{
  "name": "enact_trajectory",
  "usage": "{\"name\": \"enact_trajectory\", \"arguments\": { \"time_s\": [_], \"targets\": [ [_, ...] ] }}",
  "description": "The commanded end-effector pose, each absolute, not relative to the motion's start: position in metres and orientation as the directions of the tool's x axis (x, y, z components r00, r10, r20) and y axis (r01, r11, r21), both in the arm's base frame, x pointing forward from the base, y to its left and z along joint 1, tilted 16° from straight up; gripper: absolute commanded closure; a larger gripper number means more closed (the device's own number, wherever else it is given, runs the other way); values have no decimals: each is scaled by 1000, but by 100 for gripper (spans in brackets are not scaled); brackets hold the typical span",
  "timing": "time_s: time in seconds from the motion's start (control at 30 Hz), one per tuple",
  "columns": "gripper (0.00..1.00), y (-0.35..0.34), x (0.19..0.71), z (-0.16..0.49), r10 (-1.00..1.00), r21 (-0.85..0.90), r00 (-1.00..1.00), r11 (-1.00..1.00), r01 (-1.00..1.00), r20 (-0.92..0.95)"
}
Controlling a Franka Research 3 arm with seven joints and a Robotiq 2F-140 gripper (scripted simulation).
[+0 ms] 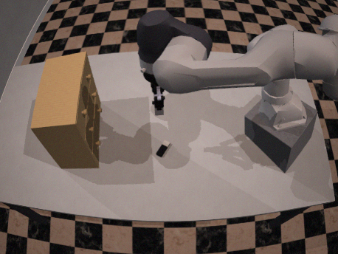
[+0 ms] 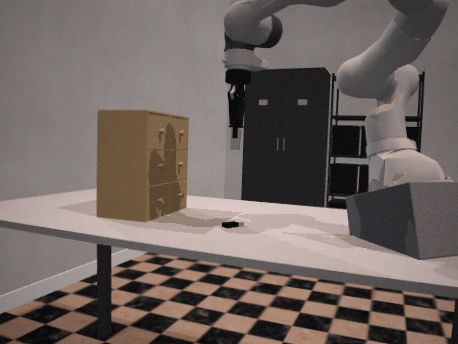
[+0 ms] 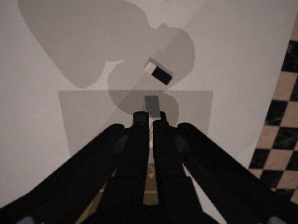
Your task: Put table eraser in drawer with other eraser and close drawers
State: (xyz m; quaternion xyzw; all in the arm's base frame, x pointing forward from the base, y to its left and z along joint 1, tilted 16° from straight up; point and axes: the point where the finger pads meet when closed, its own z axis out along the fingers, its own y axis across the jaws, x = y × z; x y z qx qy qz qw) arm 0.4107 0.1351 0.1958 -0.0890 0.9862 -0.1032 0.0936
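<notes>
Eraser, black-and-white block (image 1: 162,149) (image 2: 232,224) (image 3: 159,73), flat on pale surface (image 1: 207,196) (image 2: 50,217) (image 3: 40,115) before yellow wooden six-drawer chest (image 1: 60,88) (image 2: 122,165) (image 3: 150,196); claw (image 1: 159,108) (image 2: 235,134) (image 3: 151,106) overhead, fully closed, apparently empty; best first to ease the matching drawer out, under half-length.

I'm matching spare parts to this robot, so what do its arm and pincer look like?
The arm is pale grey with smooth, rounded segments and a dark grey section near the wrist. The pincer is black and slender, with angular fingers. I see no loose cables.
</notes>
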Motion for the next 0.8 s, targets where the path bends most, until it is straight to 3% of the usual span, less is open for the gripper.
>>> {"name": "enact_trajectory", "arguments": {
  "time_s": [0.0,0.77],
  "targets": [
    [100,134,410,196,-179,-219,-970,965,-141,-166],
    [100,109,415,211,-187,-219,-968,964,-148,-166]
  ]
}}
